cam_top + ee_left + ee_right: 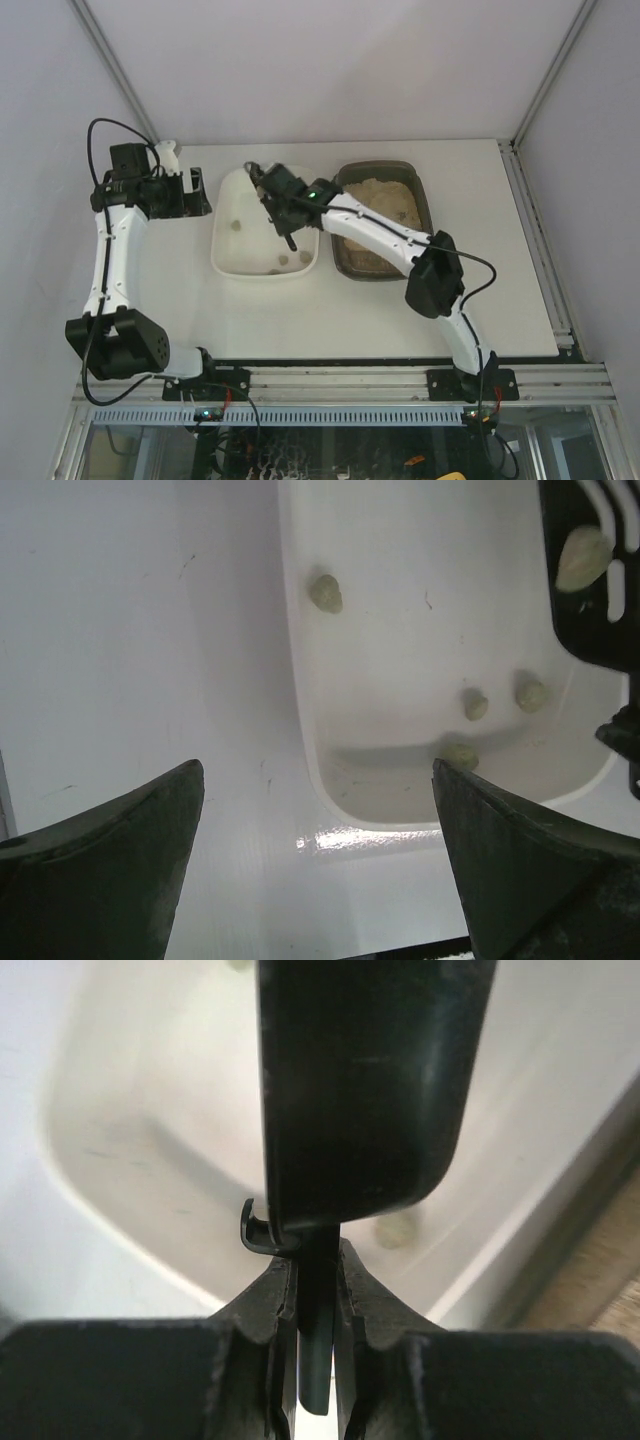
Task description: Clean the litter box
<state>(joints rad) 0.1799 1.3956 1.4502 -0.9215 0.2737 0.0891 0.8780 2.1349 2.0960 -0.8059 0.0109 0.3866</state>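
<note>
Your litter box sits toward the far edge of the desk, right of centre, with beige litter spread inside it. Just beside it on the left you'll see a white tray, its long side running parallel to the box. Your right gripper hangs over that white tray, jaws pinched narrow on the thin handle of a black scoop. In the left wrist view the slotted scoop carries one pale clump, and four more clumps lie loose on the tray floor. Your left gripper is near the far left corner of the desk, just left of the white tray, with its jaws spread wide and nothing between them.
</note>
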